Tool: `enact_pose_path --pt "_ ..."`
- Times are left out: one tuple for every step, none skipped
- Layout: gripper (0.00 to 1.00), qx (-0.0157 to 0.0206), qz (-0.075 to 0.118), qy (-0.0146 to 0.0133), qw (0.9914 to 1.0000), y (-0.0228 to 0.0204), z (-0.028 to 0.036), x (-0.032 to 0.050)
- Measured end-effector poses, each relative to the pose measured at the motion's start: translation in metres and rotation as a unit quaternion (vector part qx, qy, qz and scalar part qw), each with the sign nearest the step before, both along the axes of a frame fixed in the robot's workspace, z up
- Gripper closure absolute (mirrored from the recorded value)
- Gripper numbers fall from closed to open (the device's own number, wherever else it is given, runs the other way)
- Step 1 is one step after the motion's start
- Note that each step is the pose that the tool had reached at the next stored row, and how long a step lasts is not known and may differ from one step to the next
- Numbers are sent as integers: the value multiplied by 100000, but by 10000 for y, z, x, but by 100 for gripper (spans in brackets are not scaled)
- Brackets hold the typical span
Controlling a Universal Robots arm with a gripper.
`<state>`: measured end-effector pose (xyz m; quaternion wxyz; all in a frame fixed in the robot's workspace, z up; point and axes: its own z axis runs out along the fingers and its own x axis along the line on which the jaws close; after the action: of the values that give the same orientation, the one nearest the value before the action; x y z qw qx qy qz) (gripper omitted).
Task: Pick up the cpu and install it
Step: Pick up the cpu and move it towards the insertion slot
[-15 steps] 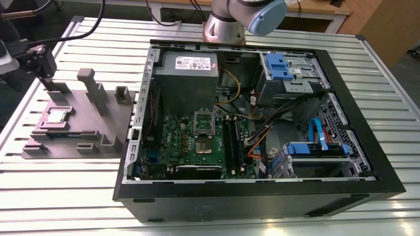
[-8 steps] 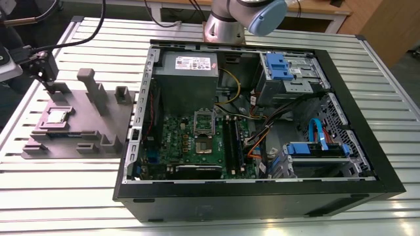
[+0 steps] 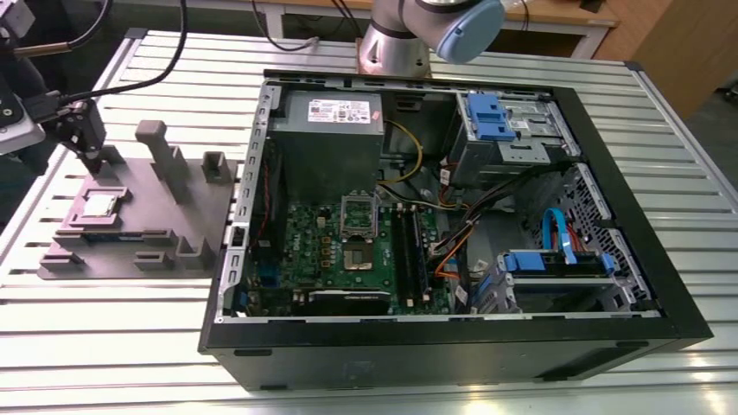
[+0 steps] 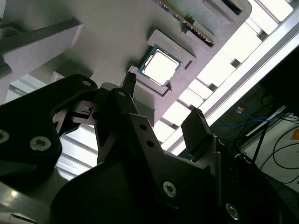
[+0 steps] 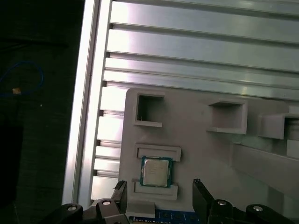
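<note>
The cpu [image 3: 98,205], a small square chip with a shiny silver top, lies flat in a recess of the grey moulded tray [image 3: 173,225] at the exterior view's left. It shows in both wrist views [image 4: 160,66] [image 5: 156,171]. My gripper [image 3: 92,156] hangs a little above it, open. In the first wrist view the gripper [image 5: 160,192] has one dark finger on each side of the chip's line, and nothing is between them. The second wrist view shows the gripper [image 4: 163,106] clear of the chip. The silver socket frame [image 3: 359,213] stands on the green motherboard [image 3: 334,255] inside the case.
The open black computer case [image 3: 461,346] fills the middle of the slatted aluminium table [image 3: 116,346], with a power supply [image 3: 328,117], blue drive brackets [image 3: 490,117] and loose cables [image 3: 554,229] inside. Upright posts [image 3: 155,143] rise from the tray beside my gripper. The table's edge [image 5: 86,93] runs close to the tray.
</note>
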<state>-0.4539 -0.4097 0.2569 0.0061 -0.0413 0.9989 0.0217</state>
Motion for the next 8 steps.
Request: enact_pose_path --pt "34 -22 -3 2 100000 0 -13 0" --pt "34 -25 -3 -7 100000 1 -28 0" --pt "34 -28 -4 -5 100000 0 -40 0" --pt "34 -27 -4 -3 100000 0 -54 -1" --pt "34 -25 -4 -7 100000 0 -68 -1" --pt "34 -27 -10 -8 100000 0 -81 0" --pt "34 -28 -33 -6 100000 0 -96 -1" --pt "34 -27 -62 -3 100000 -1 -110 -1"
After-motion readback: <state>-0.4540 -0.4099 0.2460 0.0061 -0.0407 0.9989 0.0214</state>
